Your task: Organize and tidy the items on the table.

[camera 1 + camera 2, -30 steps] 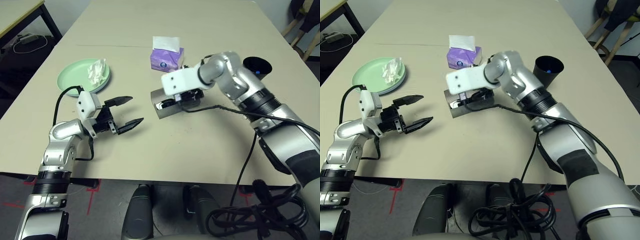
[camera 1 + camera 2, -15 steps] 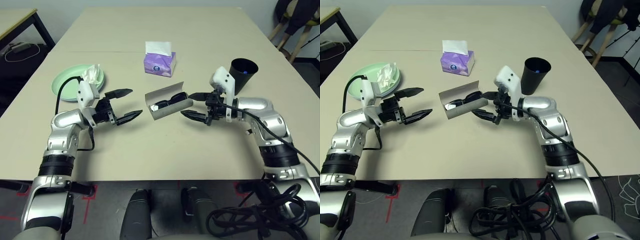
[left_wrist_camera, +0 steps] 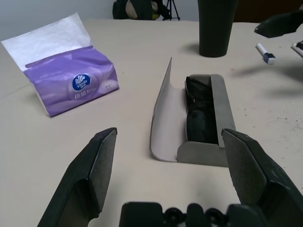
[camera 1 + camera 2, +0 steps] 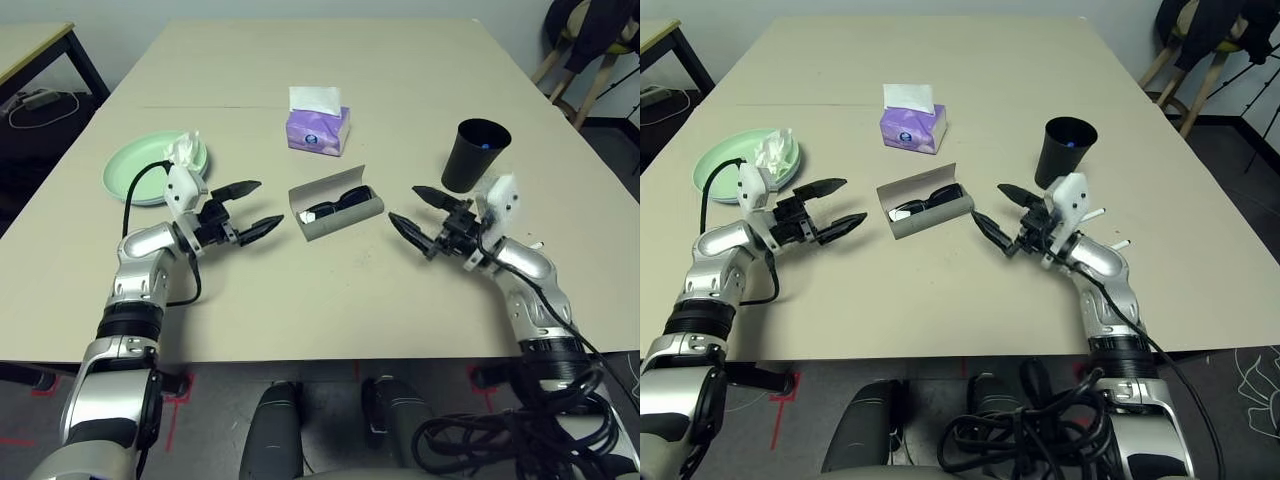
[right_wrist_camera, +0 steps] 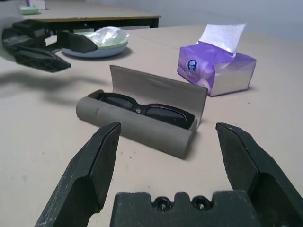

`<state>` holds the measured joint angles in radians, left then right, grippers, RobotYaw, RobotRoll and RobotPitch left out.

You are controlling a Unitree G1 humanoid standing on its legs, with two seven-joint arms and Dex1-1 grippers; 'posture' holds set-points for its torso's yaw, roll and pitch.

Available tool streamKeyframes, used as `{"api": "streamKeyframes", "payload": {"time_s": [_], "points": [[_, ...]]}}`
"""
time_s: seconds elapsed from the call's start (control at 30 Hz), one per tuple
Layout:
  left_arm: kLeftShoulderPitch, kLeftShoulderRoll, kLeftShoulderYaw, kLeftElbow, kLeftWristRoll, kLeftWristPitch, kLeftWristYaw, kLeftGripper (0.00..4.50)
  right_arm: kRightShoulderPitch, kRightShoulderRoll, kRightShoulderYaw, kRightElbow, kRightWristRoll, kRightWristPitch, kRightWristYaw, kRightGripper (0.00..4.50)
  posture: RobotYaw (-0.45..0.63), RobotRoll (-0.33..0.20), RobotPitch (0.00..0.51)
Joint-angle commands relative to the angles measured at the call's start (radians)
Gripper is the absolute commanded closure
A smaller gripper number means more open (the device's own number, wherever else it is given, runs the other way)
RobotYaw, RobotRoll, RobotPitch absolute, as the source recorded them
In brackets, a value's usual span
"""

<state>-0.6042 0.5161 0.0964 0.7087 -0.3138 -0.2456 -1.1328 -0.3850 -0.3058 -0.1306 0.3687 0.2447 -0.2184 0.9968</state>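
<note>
Head view, both tools spread, left tool (image 4: 246,209), right tool (image 4: 416,210)

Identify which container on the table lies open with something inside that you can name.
The grey glasses case: its lid stands up and black sunglasses lie inside. The black cup stands upright, and the purple tissue box shows just a white sheet.

A smaller beige side table with black legs (image 4: 40,50) is standing at the far left, and wooden chair legs (image 4: 580,75) are showing at the far right.
</note>
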Motion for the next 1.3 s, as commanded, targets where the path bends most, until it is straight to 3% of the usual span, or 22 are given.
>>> {"api": "streamKeyframes", "payload": {"time_s": [0.03,0.2,0.33,0.6,0.83,1.1,1.3], "points": [[-0.021,-0.007,0.008,0.033,0.013,-0.017,0.012,0.0,-0.012,-0.018,0.01,0.075,0.007,-0.069,0.018,0.05,0.05,0.0,0.12],[-0.064,-0.022,0.015,0.121,0.033,-0.036,0.071,0.0,-0.036,-0.033,0.015,0.118,0.0,-0.09,0.004,0.05,0.05,0.0,0.118],[-0.095,-0.011,0.01,0.212,0.076,-0.022,0.152,1.33,-0.053,-0.037,0.018,0.122,-0.006,-0.12,-0.024,0.0,0.04,0.0,0.115],[-0.207,-0.054,0.033,0.345,0.13,0.028,0.419,4.48,-0.066,-0.044,0.032,0.094,-0.007,-0.116,-0.05,0.0,0.02,0.0,0.115],[-0.247,-0.114,0.014,0.375,0.159,-0.014,0.394,4.48,-0.069,-0.056,0.04,0.079,0.002,-0.109,-0.065,0.0,0.0,0.0,0.115],[-0.205,-0.16,-0.006,0.304,0.109,-0.066,0.066,4.48,-0.055,-0.067,0.04,0.057,0.006,-0.102,-0.082,0.0,-0.02,0.0,0.111],[-0.163,-0.144,-0.039,0.242,0.125,-0.006,-0.036,4.48,-0.067,-0.072,0.049,0.048,0.0,-0.091,-0.091,0.0,-0.02,0.0,0.108]]}}
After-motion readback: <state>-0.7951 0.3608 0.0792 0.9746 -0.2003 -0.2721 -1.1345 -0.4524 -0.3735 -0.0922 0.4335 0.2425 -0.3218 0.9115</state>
